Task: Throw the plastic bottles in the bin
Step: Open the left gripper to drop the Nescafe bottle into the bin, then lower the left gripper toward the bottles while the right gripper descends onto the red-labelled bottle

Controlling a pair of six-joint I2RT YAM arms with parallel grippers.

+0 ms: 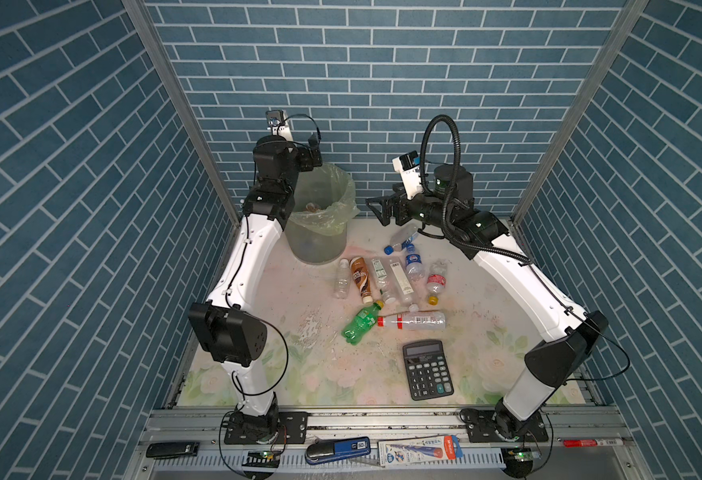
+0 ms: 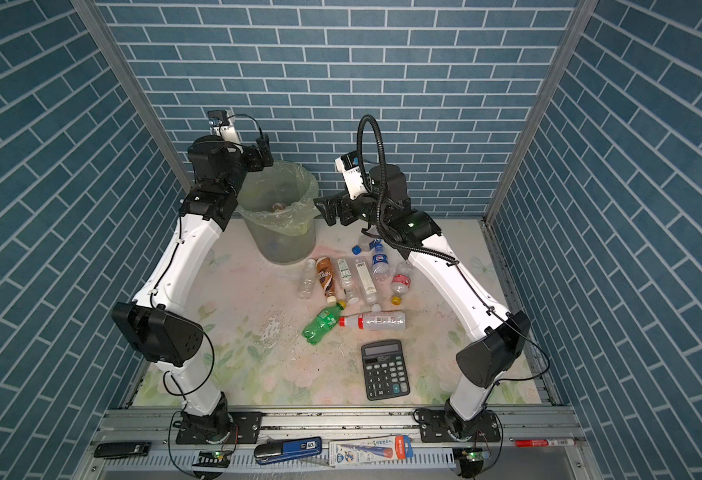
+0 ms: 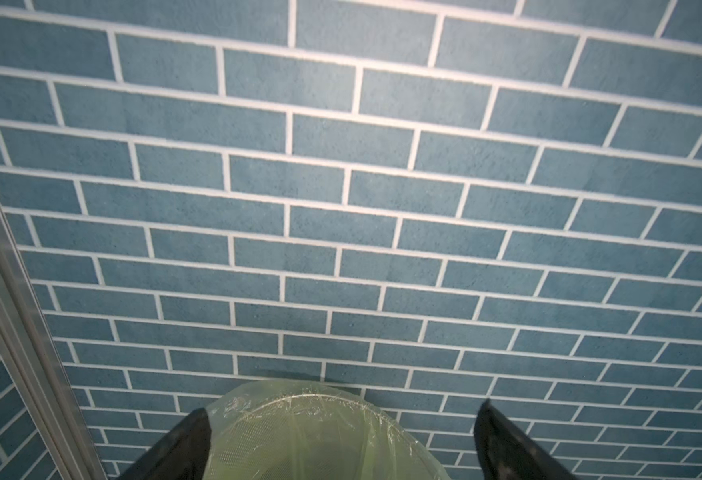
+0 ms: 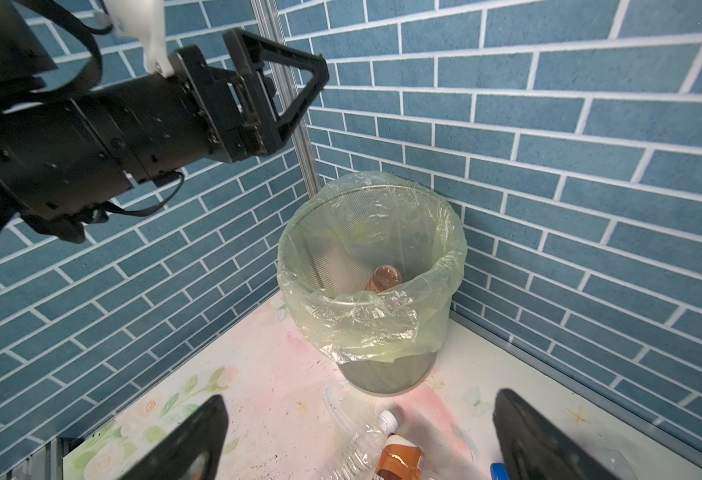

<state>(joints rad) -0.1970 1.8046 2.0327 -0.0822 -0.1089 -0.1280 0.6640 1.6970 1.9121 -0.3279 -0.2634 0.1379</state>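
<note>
The bin (image 1: 316,245) (image 2: 283,245) stands at the back left, a pale green bag over its rim. A brown bottle (image 4: 384,277) lies inside it. My left gripper (image 1: 314,157) (image 3: 344,405) hangs open and empty above the bin's (image 3: 299,401) far rim. My right gripper (image 1: 377,211) (image 4: 359,397) is open and empty, to the right of the bin (image 4: 361,328) and above the table. Several plastic bottles (image 1: 390,278) lie in a cluster mid-table: a brown one (image 1: 360,276), a green one (image 1: 361,325), a clear red-capped one (image 1: 417,321).
A black calculator (image 1: 427,370) lies near the front, right of centre. The blue brick wall (image 3: 341,187) and an aluminium corner post (image 4: 295,137) stand close behind the bin. Small tools lie on the front rail (image 1: 341,451).
</note>
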